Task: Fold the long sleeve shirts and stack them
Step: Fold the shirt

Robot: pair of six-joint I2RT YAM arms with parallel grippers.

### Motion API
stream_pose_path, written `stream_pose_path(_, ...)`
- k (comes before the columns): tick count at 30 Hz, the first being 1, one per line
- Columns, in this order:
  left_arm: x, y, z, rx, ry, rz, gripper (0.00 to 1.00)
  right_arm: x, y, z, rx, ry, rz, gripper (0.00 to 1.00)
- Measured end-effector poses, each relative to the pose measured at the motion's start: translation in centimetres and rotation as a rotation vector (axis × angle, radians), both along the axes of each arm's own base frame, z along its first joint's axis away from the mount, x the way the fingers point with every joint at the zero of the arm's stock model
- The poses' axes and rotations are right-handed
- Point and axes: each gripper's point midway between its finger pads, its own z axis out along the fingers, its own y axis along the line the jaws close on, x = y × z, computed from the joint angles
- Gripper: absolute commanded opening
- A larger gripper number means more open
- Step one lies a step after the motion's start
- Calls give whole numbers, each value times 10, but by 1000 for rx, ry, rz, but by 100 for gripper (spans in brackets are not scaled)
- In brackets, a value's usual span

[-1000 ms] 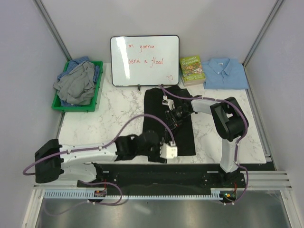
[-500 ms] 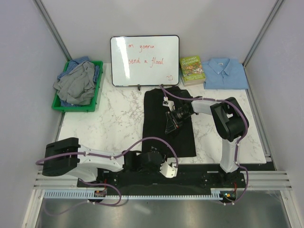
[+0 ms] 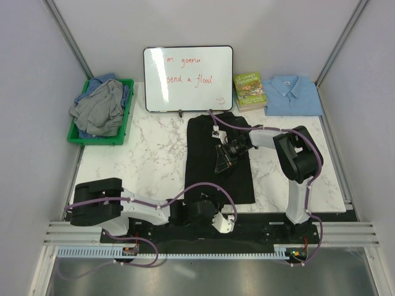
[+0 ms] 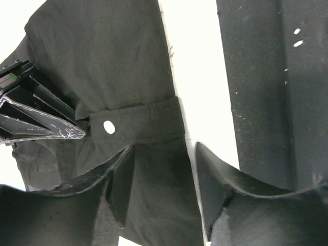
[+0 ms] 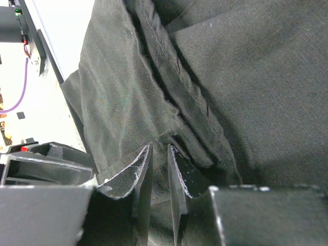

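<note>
The black long sleeve shirt [image 3: 210, 179] lies folded lengthwise in the middle of the table. My right gripper [image 3: 223, 158] is over its middle, shut on a raised fold of the black cloth [image 5: 128, 92], which runs between the narrow jaws [image 5: 159, 147]. My left gripper [image 3: 223, 222] sits low by the table's front edge, right at the shirt's near hem. Its jaws [image 4: 163, 149] stand apart and open, with black cloth lying behind the gap. A cuff with a pale button [image 4: 108, 126] shows just beyond them. The light blue collared shirt [image 3: 294, 95] lies folded at the back right.
A green bin [image 3: 74, 136] at the back left holds grey and blue shirts [image 3: 99, 108]. A whiteboard [image 3: 188, 77] stands at the back centre, with a green-covered book [image 3: 249, 90] beside it. The black front rail [image 4: 277, 92] runs close to the left gripper.
My left arm has come down to the shirt's near hem, and its jaws have narrowed. The right gripper has kept its hold and barely moved.
</note>
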Motion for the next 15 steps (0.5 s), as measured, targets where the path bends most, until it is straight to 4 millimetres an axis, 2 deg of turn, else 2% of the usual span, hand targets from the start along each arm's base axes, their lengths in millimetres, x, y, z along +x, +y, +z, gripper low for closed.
stream_pose_path(1, 1, -1, -1, -1, -6, 3, 44, 0, 0, 0, 1, 1, -1, 26)
stream_pose_path(3, 2, 0, -3, 4, -13, 7, 33, 0, 0, 0, 3, 4, -1, 26)
stream_pose_path(4, 3, 1, -3, 9, -14, 6, 16, -1, 0, 0, 5, 3, 0, 27)
stream_pose_path(6, 2, 4, -6, 23, -11, 4, 2, -1, 0, 0, 10, 3, 3, 26)
stream_pose_path(10, -4, 11, -5, 70, 34, -16, 2, -11, 0, -1, 31, 14, 10, 27)
stream_pose_path(12, -12, 12, 8, 71, 93, -37, 2, -20, 0, -1, 31, 25, 18, 29)
stream_pose_path(13, -16, 11, 16, 60, 120, -46, 2, -25, 0, 0, 30, 30, 22, 33)
stream_pose_path(15, -28, 7, 39, 35, 194, -73, 2, -36, 0, 4, 17, 45, 32, 37)
